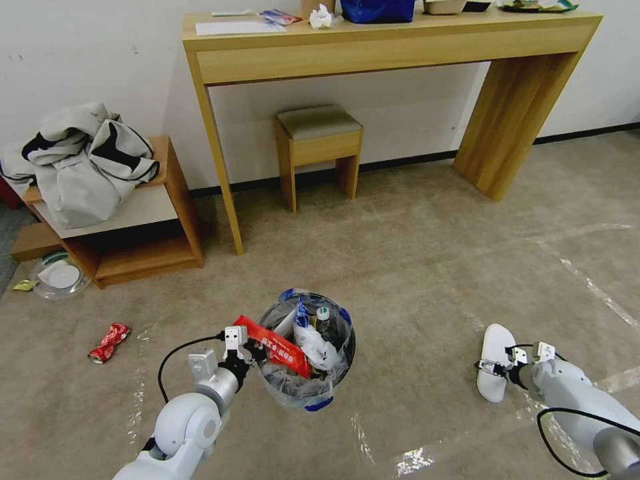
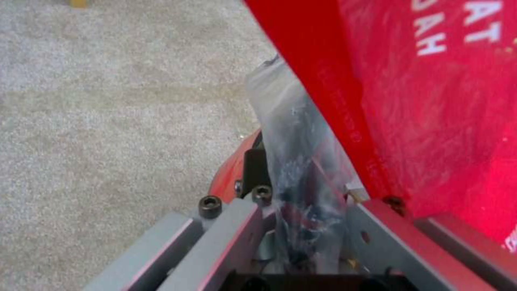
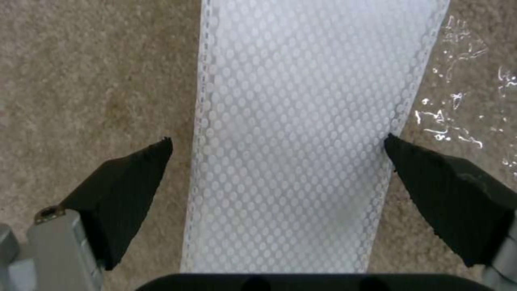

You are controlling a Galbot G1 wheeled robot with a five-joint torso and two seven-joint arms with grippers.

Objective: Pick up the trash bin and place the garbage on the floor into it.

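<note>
1. The left gripper (image 1: 251,347) is clamped on the trash bin (image 1: 307,350) rim (bag liner pinched too), near centre.
2. The right gripper (image 3: 277,155), jaws wide, straddles a white slipper (image 1: 495,362) on the floor (image 1: 427,267), right.

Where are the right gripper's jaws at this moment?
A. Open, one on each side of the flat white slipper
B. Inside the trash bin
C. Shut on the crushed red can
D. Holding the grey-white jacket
A: the right gripper has its jaws open astride the flat white dotted slipper lying on the beige carpet floor.
</note>
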